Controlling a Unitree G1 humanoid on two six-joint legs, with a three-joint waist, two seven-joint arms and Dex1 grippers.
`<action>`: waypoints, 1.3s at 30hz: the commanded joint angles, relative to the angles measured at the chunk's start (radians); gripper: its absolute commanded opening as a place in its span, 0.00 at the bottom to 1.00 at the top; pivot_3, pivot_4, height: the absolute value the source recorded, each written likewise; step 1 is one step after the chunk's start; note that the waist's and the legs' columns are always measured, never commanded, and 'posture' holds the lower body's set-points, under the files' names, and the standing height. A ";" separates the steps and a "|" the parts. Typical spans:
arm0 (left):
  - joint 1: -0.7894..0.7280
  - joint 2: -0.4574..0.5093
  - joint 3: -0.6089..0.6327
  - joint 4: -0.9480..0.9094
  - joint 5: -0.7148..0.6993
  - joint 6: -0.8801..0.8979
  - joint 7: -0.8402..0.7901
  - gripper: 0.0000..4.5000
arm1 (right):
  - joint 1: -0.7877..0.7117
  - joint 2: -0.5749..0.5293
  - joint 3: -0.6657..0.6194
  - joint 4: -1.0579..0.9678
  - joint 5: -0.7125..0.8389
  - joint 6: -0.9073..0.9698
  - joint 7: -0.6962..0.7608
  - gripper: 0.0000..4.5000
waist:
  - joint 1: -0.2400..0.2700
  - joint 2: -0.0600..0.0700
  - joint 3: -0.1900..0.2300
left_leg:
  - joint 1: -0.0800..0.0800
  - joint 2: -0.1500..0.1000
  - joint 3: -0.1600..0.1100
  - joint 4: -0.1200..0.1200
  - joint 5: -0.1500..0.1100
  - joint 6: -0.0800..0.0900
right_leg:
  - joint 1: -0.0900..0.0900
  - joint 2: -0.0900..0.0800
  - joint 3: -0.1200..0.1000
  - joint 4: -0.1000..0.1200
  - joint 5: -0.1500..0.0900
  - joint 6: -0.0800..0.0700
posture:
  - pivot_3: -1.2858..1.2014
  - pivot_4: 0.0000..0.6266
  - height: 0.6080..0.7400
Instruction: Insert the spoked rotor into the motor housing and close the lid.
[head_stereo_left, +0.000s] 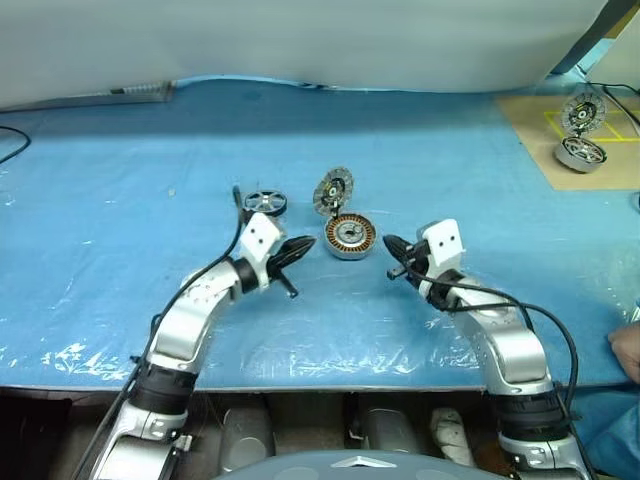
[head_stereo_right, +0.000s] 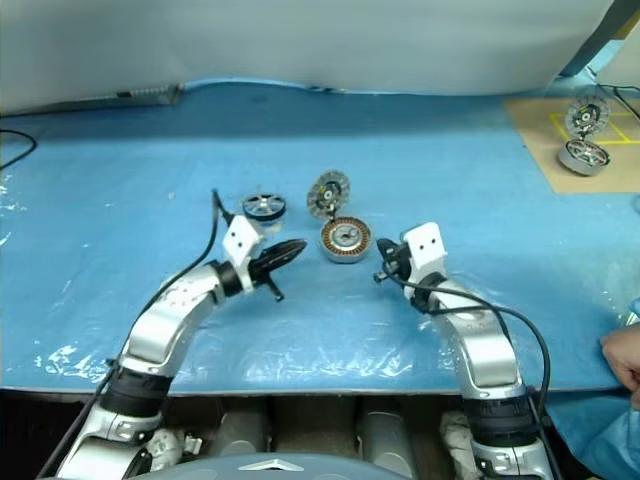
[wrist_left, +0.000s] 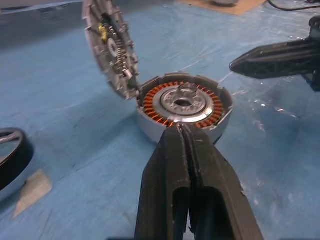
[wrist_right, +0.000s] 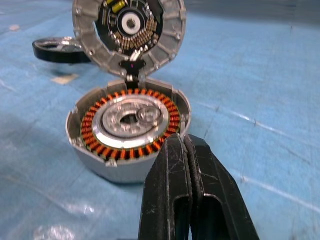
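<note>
Both end effectors hover low over the blue-covered bench (head_stereo_left: 100, 200) with their black fingers pressed together and nothing between them. Between the two sits the housing (head_stereo_left: 350, 236), open, its copper windings ringing a silver hub. Its lid (head_stereo_left: 333, 190) stands tilted up on the hinge at the far edge, inner face showing. In the head views the left end effector (head_stereo_left: 303, 244) points at the housing from just beside it on the left; the right end effector (head_stereo_left: 388, 245) points at it from just beside it on the right; neither touches it. On the bench beyond the left one, near the housing but apart from it, the rotor (head_stereo_left: 265, 202) lies flat. Far off to the right, a second motor (head_stereo_left: 581, 152) rests on a brown board (head_stereo_left: 530, 140). No writing can be read.
</note>
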 joint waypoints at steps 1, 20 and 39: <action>0.041 0.002 0.041 -0.012 -0.022 -0.095 0.007 0.01 | -0.067 -0.005 0.016 -0.057 0.016 0.071 -0.007 0.00 | 0.001 0.000 0.000 | 0.000 0.000 0.000 0.000 0.000 0.000 | 0.000 0.000 0.000 0.000 0.000 0.000 | 0.52 0.24 1.00; 0.109 0.010 0.003 0.097 0.009 -0.280 -0.015 0.01 | -0.327 -0.022 0.208 0.061 -0.105 0.328 -0.045 0.00 | 0.003 0.000 0.000 | 0.006 0.000 0.001 0.001 0.000 0.000 | 0.000 0.000 0.002 0.003 0.000 0.000 | 0.52 0.24 1.00; 0.096 0.004 -0.013 0.140 0.011 -0.315 -0.017 0.01 | -0.352 -0.032 0.219 0.096 -0.117 0.367 -0.040 0.00 | 0.003 0.000 0.000 | 0.008 0.000 0.002 0.001 0.000 0.000 | 0.000 0.000 0.004 0.005 0.001 -0.001 | 0.52 0.24 1.00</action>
